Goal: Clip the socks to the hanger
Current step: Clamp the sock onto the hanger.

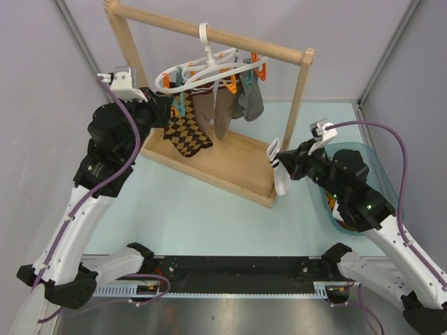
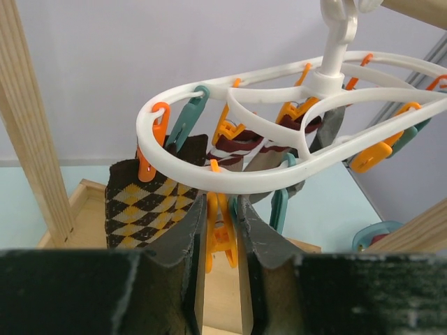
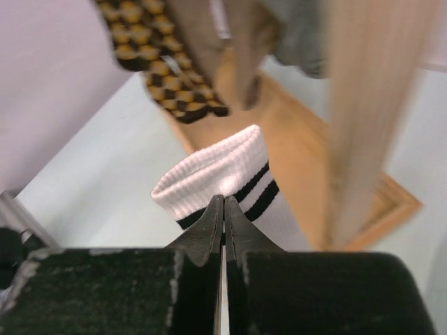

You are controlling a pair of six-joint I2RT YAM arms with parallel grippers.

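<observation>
The left pincer [image 2: 222,216] is pressing nearly shut on an orange clip [image 2: 223,246] that is dangling from the near rim of the white hanger [image 2: 230,178], one finger sitting on each side of the clip. The clip is hanging straight down. Just left of it, the brown argyle sock [image 2: 140,209] is hanging with its cuff up at the rim and its long axis running downward. A red-white striped sock [image 2: 234,150] is showing behind it, under the rings.

The right pincer [image 3: 223,202] is gripping fully closed on the white sock with dark stripes [image 3: 216,174], pinching it just below the cuff, at the stripes. The cuff is pointing up and away from the wrist, and in the top view the rest of the sock is drooping downward, off the bench [image 1: 209,216], beside the right post of the wooden rack [image 1: 302,91].

The hanger is hooking over the rack's top bar, its looped rings lying roughly level and stretching lengthwise along the bar. A grey sock [image 1: 253,101] is hanging at the hanger's right end. A translucent teal tub [image 1: 374,164] is sitting on the bench under the right arm.
</observation>
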